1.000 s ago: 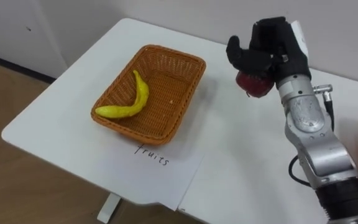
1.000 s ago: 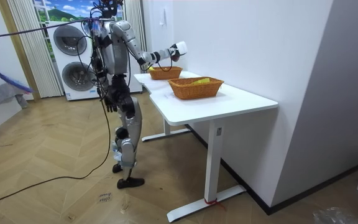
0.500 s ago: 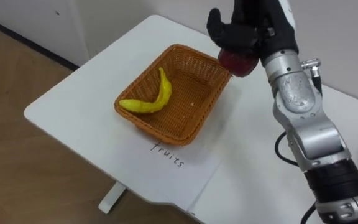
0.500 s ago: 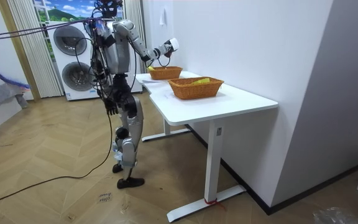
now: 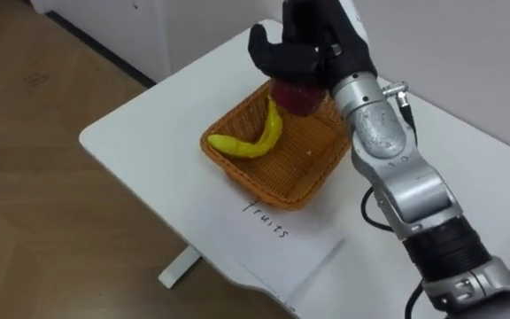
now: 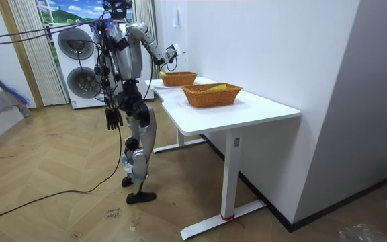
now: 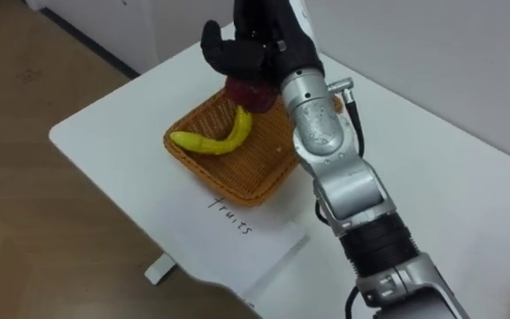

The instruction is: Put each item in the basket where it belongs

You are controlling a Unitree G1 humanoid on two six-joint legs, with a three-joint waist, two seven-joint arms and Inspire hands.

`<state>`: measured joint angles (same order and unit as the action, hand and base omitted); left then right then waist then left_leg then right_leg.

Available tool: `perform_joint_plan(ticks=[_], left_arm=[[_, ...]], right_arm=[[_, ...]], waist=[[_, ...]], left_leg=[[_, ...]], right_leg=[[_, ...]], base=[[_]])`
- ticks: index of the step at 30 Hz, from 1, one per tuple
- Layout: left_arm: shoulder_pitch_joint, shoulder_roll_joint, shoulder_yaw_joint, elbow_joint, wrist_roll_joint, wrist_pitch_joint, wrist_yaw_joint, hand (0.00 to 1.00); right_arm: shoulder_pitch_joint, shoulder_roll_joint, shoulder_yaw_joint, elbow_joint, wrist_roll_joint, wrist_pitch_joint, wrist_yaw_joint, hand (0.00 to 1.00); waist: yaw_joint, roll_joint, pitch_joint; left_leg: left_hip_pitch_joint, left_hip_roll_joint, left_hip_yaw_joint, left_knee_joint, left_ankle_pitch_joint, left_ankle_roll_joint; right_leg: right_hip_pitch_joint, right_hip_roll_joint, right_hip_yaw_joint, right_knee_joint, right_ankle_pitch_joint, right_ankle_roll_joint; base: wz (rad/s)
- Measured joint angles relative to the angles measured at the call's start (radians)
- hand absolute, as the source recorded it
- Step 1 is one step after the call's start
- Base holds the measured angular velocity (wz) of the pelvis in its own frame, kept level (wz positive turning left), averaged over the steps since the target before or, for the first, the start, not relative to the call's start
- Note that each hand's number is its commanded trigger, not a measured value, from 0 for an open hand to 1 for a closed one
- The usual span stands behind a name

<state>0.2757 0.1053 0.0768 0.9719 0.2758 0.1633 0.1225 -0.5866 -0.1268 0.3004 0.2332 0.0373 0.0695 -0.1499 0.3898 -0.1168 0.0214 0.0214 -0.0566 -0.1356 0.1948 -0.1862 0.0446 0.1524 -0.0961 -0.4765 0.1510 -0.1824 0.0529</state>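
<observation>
While right hand point(image 5: 304, 49) hovered over far end of wicker basket point(image 5: 246, 177), it was clenched around dark red apple point(image 5: 297, 96), held above basket floor. Banana point(image 5: 251, 142) lay inside, curved; long axis ran from near-left rim toward far corner, upper tip pointing at apple. Basket sat on white desk point(image 5: 140, 133), beside handwritten paper sheet point(image 5: 295, 252). Left hand point(image 6: 113, 119) hung by hip; it was open and empty.

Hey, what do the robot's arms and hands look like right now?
The right hand is black, with a white tag at its back. Its arm is rounded silver metal segments, then a black ribbed cuff, with a thin black cable looping beside it. The left hand looks dark too.
</observation>
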Motion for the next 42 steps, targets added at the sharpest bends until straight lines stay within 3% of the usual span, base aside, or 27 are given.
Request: perform_joint_plan(ticks=[7,10,16,21,26,36,37,40,42], left_arm=[[0.018,0.003,0.001,-0.003,-0.002,0.000,0.000,0.00],[0.040,0.002,0.001,-0.008,-0.002,0.000,-0.007,0.00],[0.068,0.002,0.012,-0.024,-0.002,0.000,-0.008,0.00],[0.070,0.006,0.020,-0.039,0.000,0.004,-0.016,0.00],[0.070,0.003,0.018,-0.049,0.001,0.005,-0.021,0.00],[0.070,0.001,0.014,-0.049,-0.002,0.002,-0.016,0.00],[0.070,0.001,0.014,-0.050,-0.002,0.002,-0.015,0.00],[0.069,-0.005,0.014,-0.050,-0.005,0.002,-0.006,0.00],[0.070,-0.008,0.014,-0.050,-0.008,0.003,0.000,0.00]], right_arm=[[-0.026,0.005,0.005,0.152,0.007,-0.003,-0.014,1.00],[-0.026,0.009,0.007,0.191,0.004,-0.003,-0.033,1.00],[-0.026,0.010,0.046,0.227,0.004,-0.004,-0.059,1.00],[-0.026,0.008,0.068,0.262,0.001,-0.004,-0.061,1.00],[-0.026,0.001,0.069,0.262,-0.007,-0.004,-0.064,1.00],[-0.026,-0.002,0.060,0.262,-0.002,-0.005,-0.069,1.00],[-0.026,-0.003,0.056,0.262,-0.002,-0.005,-0.076,0.97],[-0.026,-0.003,0.012,0.261,-0.001,-0.005,-0.088,0.03],[-0.026,-0.004,-0.013,0.261,0.001,-0.005,-0.102,0.00]], waist=[[0.057,0.003,0.0024],[0.076,0.012,0.0078],[0.086,0.020,0.0067],[0.082,0.031,0.0029],[0.074,0.035,-0.0069],[0.025,0.037,-0.0065],[0.022,0.037,-0.0068],[0.016,0.040,-0.0081],[0.015,0.040,-0.0083]], left_leg=[[-0.016,-0.014,-0.042,0.012,0.001,0.003],[-0.028,-0.023,-0.059,0.016,0.003,0.006],[-0.030,-0.027,-0.069,0.025,0.003,0.006],[-0.032,-0.028,-0.070,0.025,0.003,0.006],[-0.030,-0.027,-0.066,0.025,0.003,0.007],[-0.031,-0.028,-0.056,0.029,0.005,0.009],[-0.031,-0.028,-0.054,0.029,0.005,0.009],[-0.030,-0.027,-0.044,0.027,0.006,0.011],[-0.029,-0.027,-0.039,0.027,0.006,0.011]], right_leg=[[0.008,-0.007,-0.018,0.002,-0.002,0.004],[0.007,-0.010,-0.024,0.001,-0.005,0.008],[0.012,-0.013,-0.045,0.001,-0.005,0.008],[0.011,-0.013,-0.045,0.000,-0.005,0.008],[0.011,-0.012,-0.043,0.000,-0.005,0.008],[0.007,-0.018,-0.044,0.003,-0.005,0.008],[0.006,-0.017,-0.044,0.003,-0.005,0.008],[0.004,-0.019,-0.042,0.003,-0.005,0.008],[0.003,-0.020,-0.039,0.003,-0.005,0.008]], base=[[0.21],[0.15],[0.08],[0.01],[-0.03],[-0.02],[-0.06],[-0.06],[-0.09]])
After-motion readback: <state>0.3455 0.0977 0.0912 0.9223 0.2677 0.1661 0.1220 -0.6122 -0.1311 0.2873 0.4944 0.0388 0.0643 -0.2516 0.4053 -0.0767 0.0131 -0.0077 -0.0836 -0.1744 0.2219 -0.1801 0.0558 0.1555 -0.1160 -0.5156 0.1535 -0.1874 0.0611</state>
